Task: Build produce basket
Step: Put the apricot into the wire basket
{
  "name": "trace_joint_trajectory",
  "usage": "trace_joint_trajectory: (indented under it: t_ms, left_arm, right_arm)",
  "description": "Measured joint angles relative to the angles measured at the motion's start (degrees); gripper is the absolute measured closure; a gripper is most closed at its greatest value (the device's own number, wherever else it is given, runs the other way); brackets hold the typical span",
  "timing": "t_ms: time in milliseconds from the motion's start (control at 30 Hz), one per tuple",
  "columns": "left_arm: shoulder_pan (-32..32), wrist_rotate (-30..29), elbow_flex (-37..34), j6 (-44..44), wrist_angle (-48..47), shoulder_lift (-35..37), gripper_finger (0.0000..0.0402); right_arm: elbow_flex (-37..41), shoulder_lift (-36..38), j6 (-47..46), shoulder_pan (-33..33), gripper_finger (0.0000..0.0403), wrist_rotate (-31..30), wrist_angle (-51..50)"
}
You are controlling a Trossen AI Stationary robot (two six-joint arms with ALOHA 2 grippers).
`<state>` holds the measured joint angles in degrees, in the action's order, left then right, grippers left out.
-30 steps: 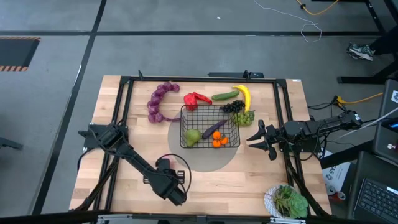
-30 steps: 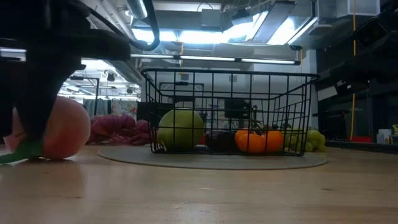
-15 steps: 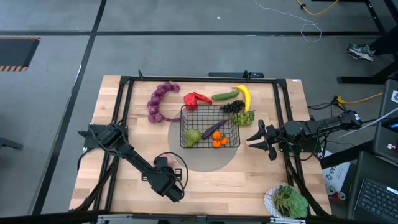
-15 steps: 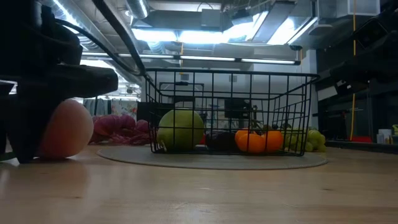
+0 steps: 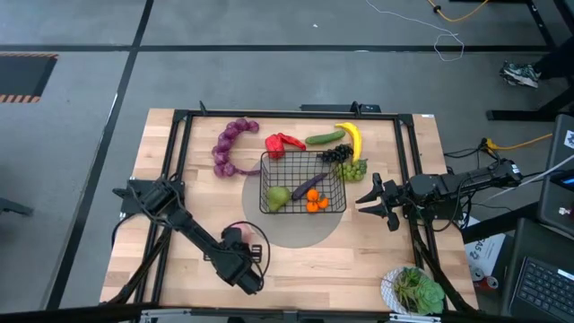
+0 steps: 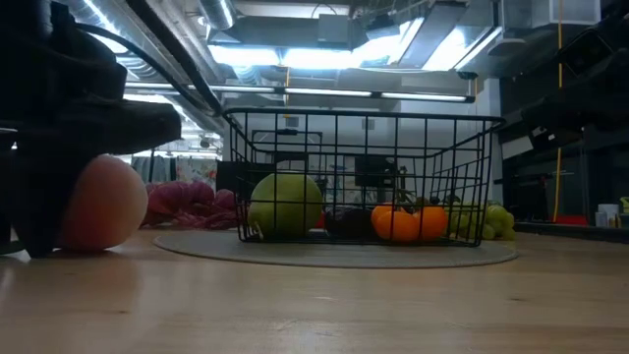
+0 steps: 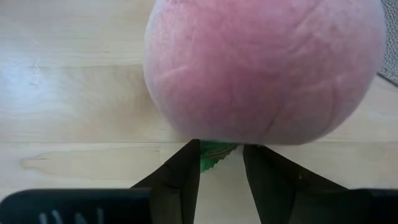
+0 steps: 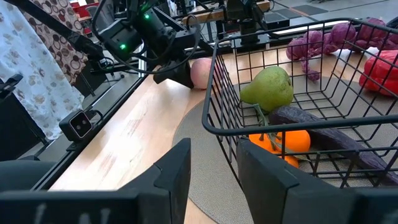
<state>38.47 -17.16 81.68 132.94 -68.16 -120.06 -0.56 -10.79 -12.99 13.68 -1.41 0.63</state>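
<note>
At the near left part of the table [image 5: 377, 260], the left gripper [image 5: 244, 248] is lowered beside the peach [image 6: 103, 205], which rests on the wood near the edge of the round grey mat [image 5: 291, 231]. In the left wrist view the peach is seen just beyond the two dark fingers [image 7: 180, 177], which stand slightly apart with a green leaf [image 7: 214, 152] showing between them; the fruit is not pinched. The black wire basket [image 5: 334, 166] is set on the mat and holds a pear [image 5: 278, 196], an eggplant [image 5: 308, 187] and oranges [image 5: 315, 204]. Behind it are laid the purple grape string [image 5: 227, 145], red pepper [image 5: 284, 142], cucumber [image 5: 325, 137], banana [image 5: 352, 138], dark grapes [image 5: 336, 153] and green grapes [image 5: 352, 169]. The right gripper [image 5: 370, 201] is held just right of the basket, its fingers apart and empty.
</note>
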Motion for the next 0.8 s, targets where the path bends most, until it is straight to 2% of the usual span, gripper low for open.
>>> trace_joint_trajectory:
  t_ms: [233, 667, 800]
  left_arm:
    - [0.6, -0.2, 2.5, 0.0, -4.1, -0.2, 0.0286]
    - [0.5, -2.0, 2.6, -0.1, -3.9, -0.1, 0.0286]
    - [0.5, -4.4, 2.7, -0.7, -3.9, -0.1, 0.0286]
  right_arm:
    - [0.0, 0.0, 0.0, 0.0, 0.0272, 0.0, 0.0]
    - [0.0, 0.0, -0.2, 0.0, 0.0272, 0.0, 0.0]
    - [0.0, 0.0, -0.2, 0.0, 0.0272, 0.0, 0.0]
